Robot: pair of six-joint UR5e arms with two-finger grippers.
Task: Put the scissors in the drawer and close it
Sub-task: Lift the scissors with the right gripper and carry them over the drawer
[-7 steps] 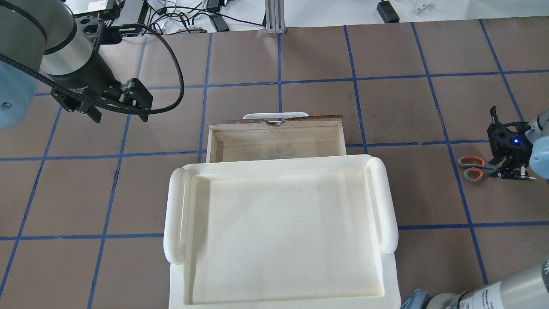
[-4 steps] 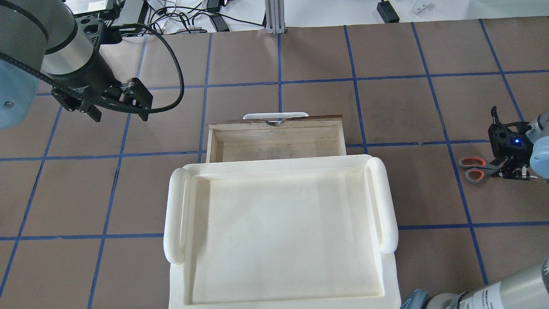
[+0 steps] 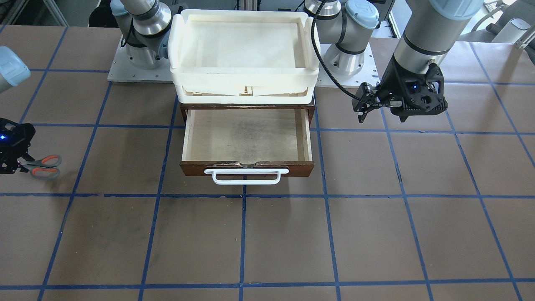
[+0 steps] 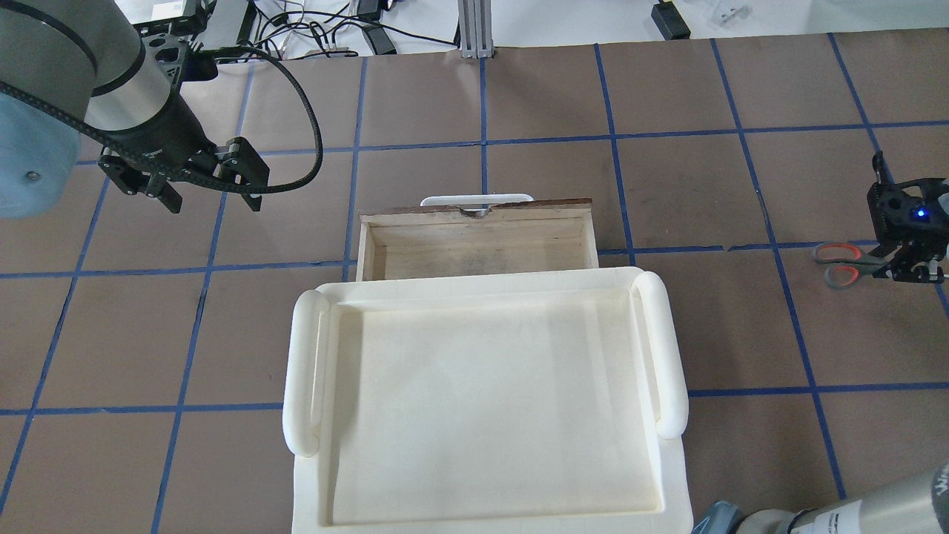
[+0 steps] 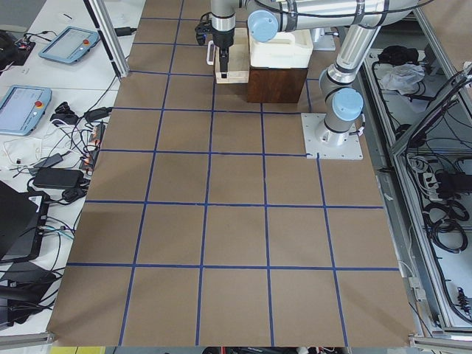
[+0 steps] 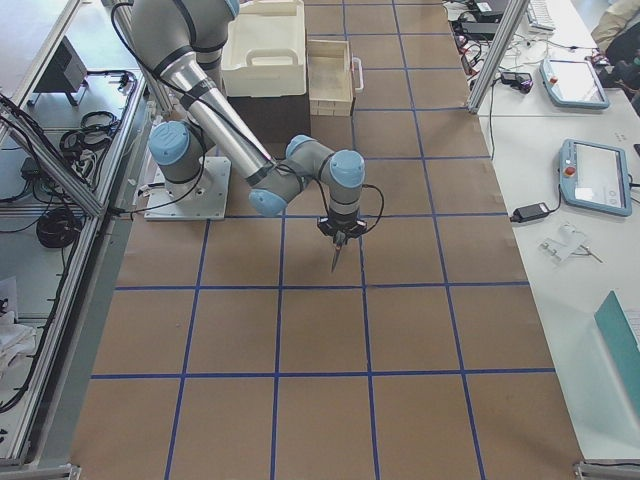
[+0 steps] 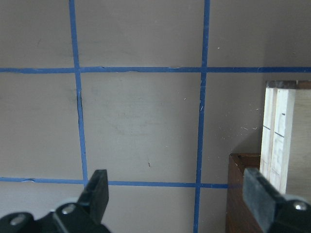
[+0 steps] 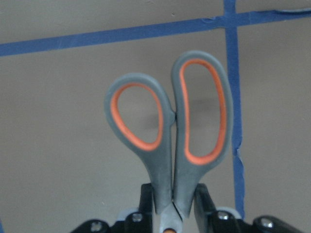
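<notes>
- Right wrist-mounted view first: my right gripper [image 8: 174, 204] is clamped narrow on the small scissors with grey handles lined in orange-red [image 8: 167, 136]. It pinches them at the neck, just below the two loops.
- I judge that this grip point leaves the handles sticking out ahead of the fingers, so they can lead the way into the drawer.
- Both loops lie side by side and touching, so the scissors are closed. The blades are hidden behind my fingers, and I cannot describe them from here.
- A soft shadow on the brown table with blue tape lines [image 4: 519, 96] suggests the scissors hang clear of it.
- Overhead, the scissors sit far out on my right, well apart from the wide shallow wooden drawer with a pale plywood floor [image 3: 246, 136].
- That drawer is pulled fully open and nothing lies in it; its white bar handle [image 3: 246, 175] faces away from my base.
- A cream-white plastic tray [image 3: 244, 75] sits on the cabinet above, so only the pulled-out part can be reached from above.
- My left gripper [image 7: 177, 194] is spread wide and holds nothing. It hovers high above the table, some way out to the drawer's left, probably waiting to push it shut.
</notes>
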